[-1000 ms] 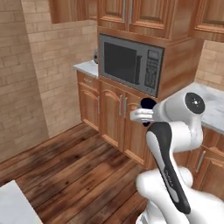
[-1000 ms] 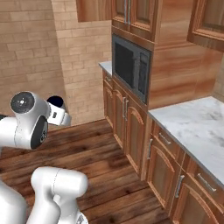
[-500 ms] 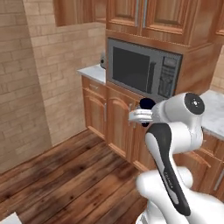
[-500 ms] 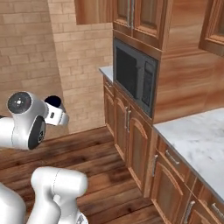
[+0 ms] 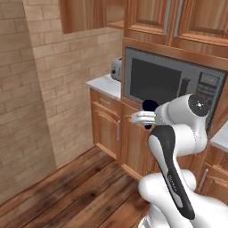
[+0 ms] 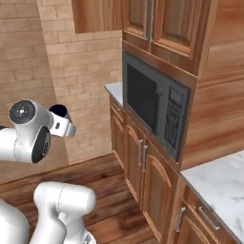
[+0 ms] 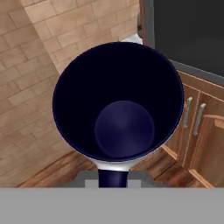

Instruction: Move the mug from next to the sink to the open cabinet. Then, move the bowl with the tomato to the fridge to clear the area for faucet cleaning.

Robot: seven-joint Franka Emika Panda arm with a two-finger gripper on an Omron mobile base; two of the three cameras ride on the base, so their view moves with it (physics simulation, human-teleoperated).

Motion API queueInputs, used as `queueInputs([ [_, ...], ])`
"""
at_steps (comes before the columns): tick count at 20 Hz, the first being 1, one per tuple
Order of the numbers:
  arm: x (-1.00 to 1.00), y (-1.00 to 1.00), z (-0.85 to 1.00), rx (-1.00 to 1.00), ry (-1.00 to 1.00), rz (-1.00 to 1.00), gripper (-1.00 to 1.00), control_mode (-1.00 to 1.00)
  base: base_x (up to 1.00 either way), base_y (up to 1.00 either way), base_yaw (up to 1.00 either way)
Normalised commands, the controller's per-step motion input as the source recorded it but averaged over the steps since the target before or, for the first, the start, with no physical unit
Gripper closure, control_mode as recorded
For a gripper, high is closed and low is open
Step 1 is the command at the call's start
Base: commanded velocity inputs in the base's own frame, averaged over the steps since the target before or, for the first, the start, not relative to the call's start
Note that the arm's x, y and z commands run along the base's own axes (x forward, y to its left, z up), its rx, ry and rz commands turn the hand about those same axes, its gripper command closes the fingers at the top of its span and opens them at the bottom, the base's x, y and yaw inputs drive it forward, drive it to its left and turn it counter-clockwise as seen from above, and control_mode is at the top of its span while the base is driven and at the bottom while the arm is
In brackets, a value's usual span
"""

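Out in front of the arm, at about the height of the built-in microwave (image 5: 171, 84), I have the mug (image 7: 117, 105) riding in the gripper (image 5: 147, 116), clear of every counter and cupboard. My main worry from here is the lift toward the open cabinet (image 5: 91, 17), whose wooden side hangs at the top of the left base view, up and to the left of the mug. If I swing wide while the base is close to the lower cabinets (image 6: 140, 169), the mug or the forearm could clip the microwave's frame or the cabinet's lower edge, and a knock like that could twist the mug in the grip or pop it loose onto the wooden floor (image 5: 67, 187). The hold itself also looks thin to me: in the hand view the dark navy interior faces the camera and the handle (image 7: 113, 178) points down at the fingers, so I judge I am pinching near the handle side, and a fast move could let it pivot.

The claw is clenched on the mug; I cannot see the fingertips themselves, so I cannot say how wide they stand.
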Motion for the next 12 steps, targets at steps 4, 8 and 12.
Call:
queueInputs([
  [4, 0.0, 0.0, 0.0, 0.0, 0.0, 0.0, 1.0, 1.0, 1.0, 0.87, -0.21],
  [8, 0.0, 0.0, 0.0, 0.0, 0.0, 0.0, 1.0, 1.0, 1.0, 0.89, -0.3],
  [12, 0.0, 0.0, 0.0, 0.0, 0.0, 0.0, 1.0, 1.0, 1.0, 0.67, -0.41],
])
